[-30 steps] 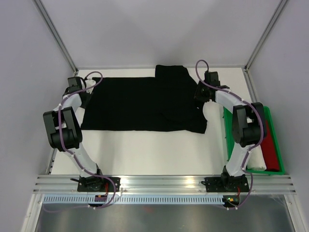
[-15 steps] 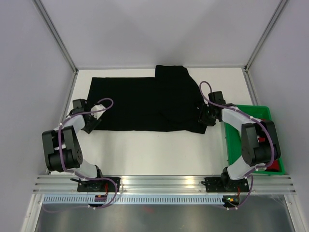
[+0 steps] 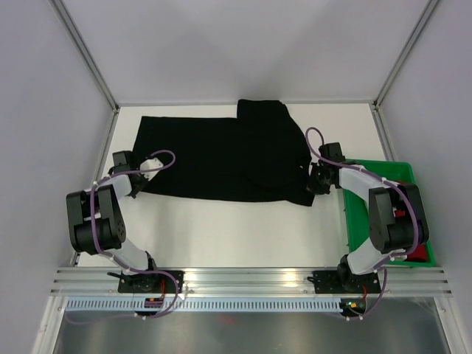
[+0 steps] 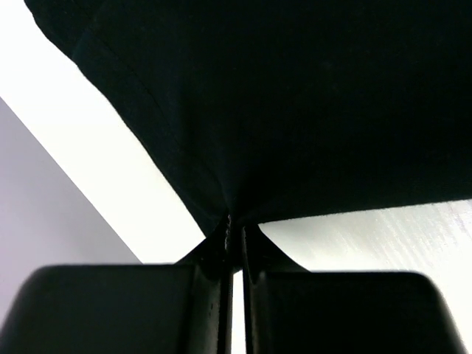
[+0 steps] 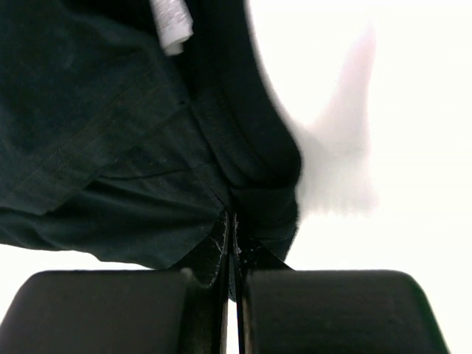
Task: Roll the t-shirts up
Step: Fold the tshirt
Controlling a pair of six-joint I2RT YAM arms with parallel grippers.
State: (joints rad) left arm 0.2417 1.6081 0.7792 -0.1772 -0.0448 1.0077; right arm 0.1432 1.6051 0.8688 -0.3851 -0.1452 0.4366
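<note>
Both arms are built alike: white tubular links joined by bulky matte-black joint housings, with a thin purple cable looping loosely along each. The left arm rises from a black base plate at about 7 o'clock of the overhead view, the right arm from one at 5 o'clock. The wrist views show each gripper's fingers as black, tapering to narrow pointed tips.

A robotics lab test cell: a bare white counter boxed in by plain grey panels on aluminium framing, two arms bolted along its near edge.
</note>
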